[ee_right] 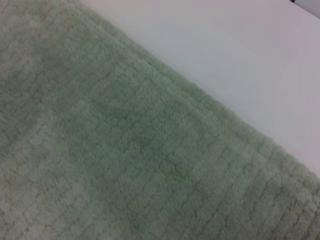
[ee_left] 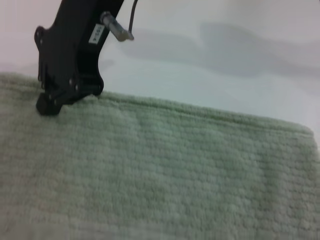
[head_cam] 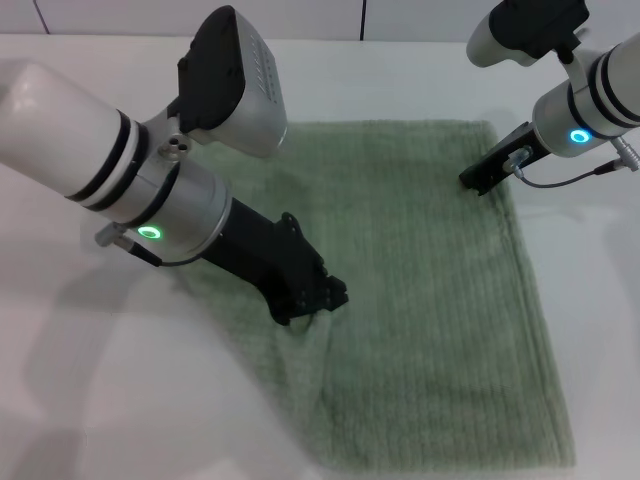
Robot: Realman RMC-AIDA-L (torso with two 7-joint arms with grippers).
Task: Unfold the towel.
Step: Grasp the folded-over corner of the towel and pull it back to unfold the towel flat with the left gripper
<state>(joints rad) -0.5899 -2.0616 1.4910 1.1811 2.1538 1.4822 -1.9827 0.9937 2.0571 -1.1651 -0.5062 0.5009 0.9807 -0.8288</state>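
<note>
The sage-green towel (head_cam: 420, 300) lies spread flat on the white table. My left gripper (head_cam: 318, 298) is down on the towel's left part, shut on a small raised crease of cloth. My right gripper (head_cam: 482, 180) is at the towel's far right edge, near the corner. It also shows in the left wrist view (ee_left: 48, 105), its tip closed on the towel's hem (ee_left: 165, 105). The right wrist view shows only the towel (ee_right: 125, 150) and its hemmed edge against the table.
The white table (head_cam: 590, 270) surrounds the towel on all sides. My left arm (head_cam: 120, 180) hides the towel's far left corner. A wall edge runs along the far side of the table.
</note>
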